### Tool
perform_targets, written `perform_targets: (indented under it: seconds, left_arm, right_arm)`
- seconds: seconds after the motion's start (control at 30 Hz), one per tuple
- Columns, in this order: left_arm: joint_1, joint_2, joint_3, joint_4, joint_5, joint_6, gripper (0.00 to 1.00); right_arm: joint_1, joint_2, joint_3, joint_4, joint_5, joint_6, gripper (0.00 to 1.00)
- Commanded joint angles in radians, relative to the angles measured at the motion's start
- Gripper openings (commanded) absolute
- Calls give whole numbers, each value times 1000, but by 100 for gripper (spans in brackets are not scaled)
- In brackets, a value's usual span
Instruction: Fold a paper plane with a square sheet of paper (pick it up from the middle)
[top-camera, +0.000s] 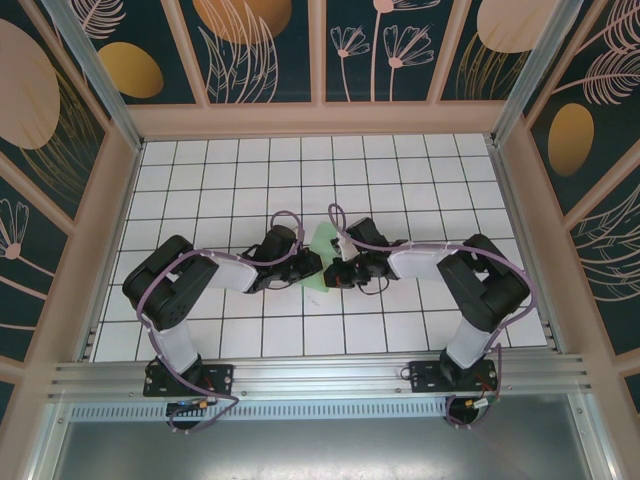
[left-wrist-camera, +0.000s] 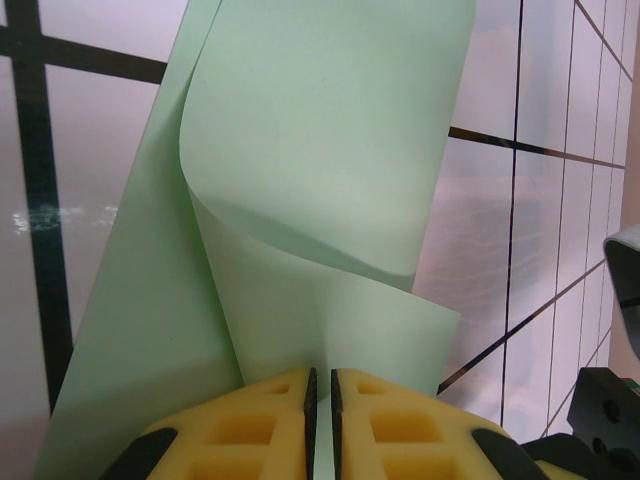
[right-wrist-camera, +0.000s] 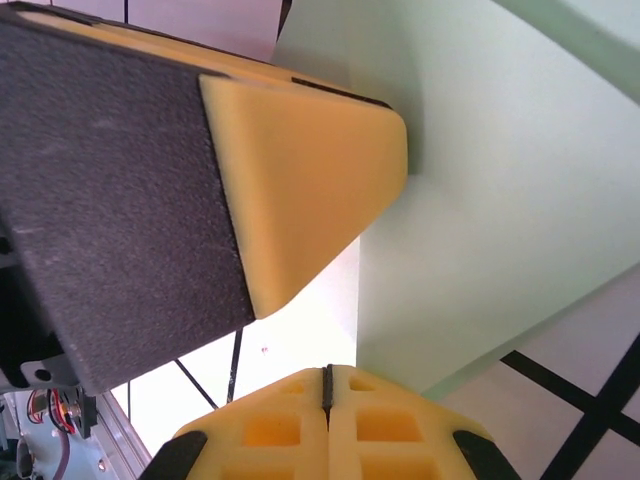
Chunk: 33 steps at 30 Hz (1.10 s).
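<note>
Curling up midway between the table's (top-camera: 300, 160) side edges, the paper (top-camera: 322, 252) is not yet pinched at one edge by the left fingers (left-wrist-camera: 260, 420), closed to a slit. The right fingers (right-wrist-camera: 280, 420) are pressed fully together beside it, and whether they nip it is unclear. No sharp crease shows, so nearly all the folding looks left to do.

Free tiled table (top-camera: 300, 165) all around; at centre, left end effector (top-camera: 314, 263), right end effector (top-camera: 334, 274), curled paper (top-camera: 322, 245).
</note>
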<state>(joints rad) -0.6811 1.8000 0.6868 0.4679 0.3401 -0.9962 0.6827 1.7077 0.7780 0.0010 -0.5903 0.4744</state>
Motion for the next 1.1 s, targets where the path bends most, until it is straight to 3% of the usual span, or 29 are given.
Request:
perform_targets:
  seconds: [0.0, 0.73, 0.83, 1.07]
  left_arm:
    - [-3, 22, -1, -39, -19, 23, 17]
    - [-3, -53, 52, -51, -23, 17, 21]
    - [-3, -53, 37, 17, 5, -18, 20]
    - [-2, 39, 52, 42, 19, -42, 19]
  right_arm:
    - [0, 30, -26, 8, 22, -6, 3]
    - [-6, 75, -23, -27, 57, -14, 0]
    - [-6, 78, -19, -28, 58, -11, 0]
    - [-6, 82, -10, -36, 64, -10, 0]
